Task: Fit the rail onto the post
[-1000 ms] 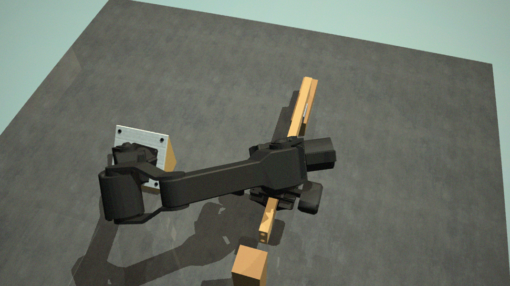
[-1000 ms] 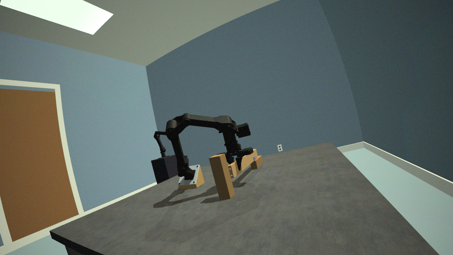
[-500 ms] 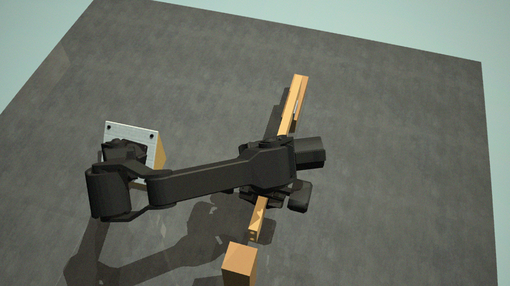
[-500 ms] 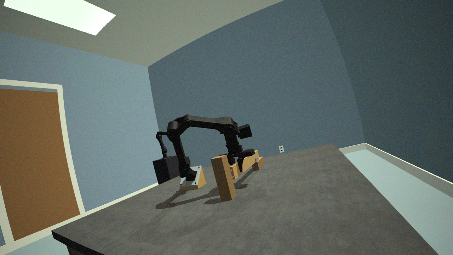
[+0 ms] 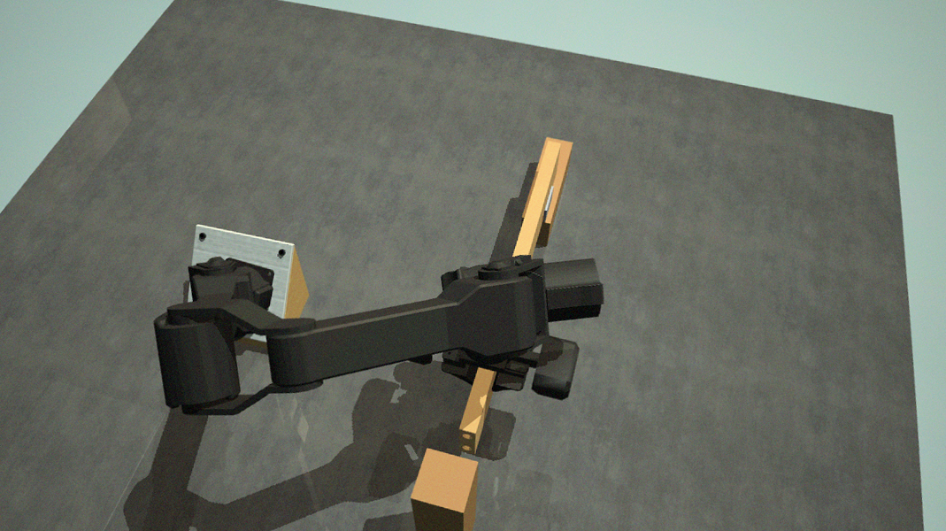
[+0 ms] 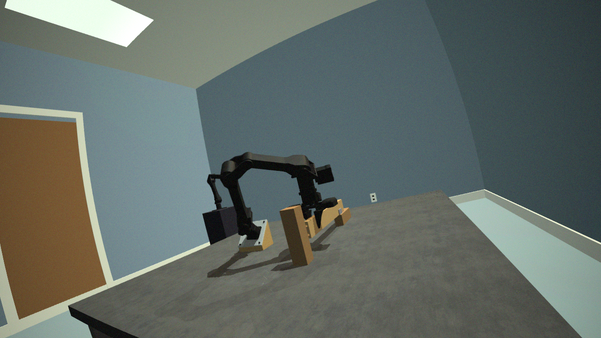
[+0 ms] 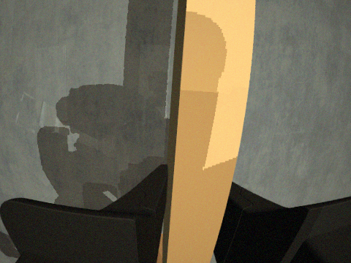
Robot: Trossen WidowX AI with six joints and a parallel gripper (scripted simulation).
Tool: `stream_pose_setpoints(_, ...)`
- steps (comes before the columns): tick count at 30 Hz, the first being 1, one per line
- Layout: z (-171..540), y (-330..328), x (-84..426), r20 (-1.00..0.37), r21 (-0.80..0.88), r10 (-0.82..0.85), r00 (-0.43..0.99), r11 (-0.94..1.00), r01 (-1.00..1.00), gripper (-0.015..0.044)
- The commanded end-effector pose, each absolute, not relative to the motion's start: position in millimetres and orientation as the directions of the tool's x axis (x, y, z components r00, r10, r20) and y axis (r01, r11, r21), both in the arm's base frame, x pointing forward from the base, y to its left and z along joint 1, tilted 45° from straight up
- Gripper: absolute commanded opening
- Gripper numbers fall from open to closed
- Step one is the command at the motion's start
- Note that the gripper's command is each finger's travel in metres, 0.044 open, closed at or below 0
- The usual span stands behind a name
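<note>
The rail (image 5: 475,407) (image 6: 331,217) (image 7: 205,128) runs from twelve o'clock, beside the footboard block (image 5: 561,178) (image 6: 343,217), toward six in the top view; its holed end is near the post (image 5: 446,480) (image 6: 296,235), apart from it. It looks stiff, fairly light yet long enough to swing; smooth faces might slip or twist under side load. The gripper (image 5: 484,368) (image 6: 312,218) (image 7: 181,172) is clamped across its narrow width, between the ends; that hold seems right, a little nearer six giving finer aim. The pegs are hidden. No brand, label or writing is readable.
</note>
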State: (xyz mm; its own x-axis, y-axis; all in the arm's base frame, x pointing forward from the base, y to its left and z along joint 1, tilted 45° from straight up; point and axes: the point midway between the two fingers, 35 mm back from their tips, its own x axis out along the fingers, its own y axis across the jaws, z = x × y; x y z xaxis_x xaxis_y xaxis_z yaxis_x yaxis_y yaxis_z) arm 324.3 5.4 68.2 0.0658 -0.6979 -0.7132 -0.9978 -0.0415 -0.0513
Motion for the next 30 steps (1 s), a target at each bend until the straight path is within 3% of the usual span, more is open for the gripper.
stream_pose_setpoints(1,69.6,4.2,324.3,-0.713,-0.05,-0.698,0.067,-0.045,-0.998,0.0)
stream_pose_setpoints(30,76.7,-1.9,324.3,-0.713,-0.05,-0.698,0.067,-0.045,-0.998,0.0)
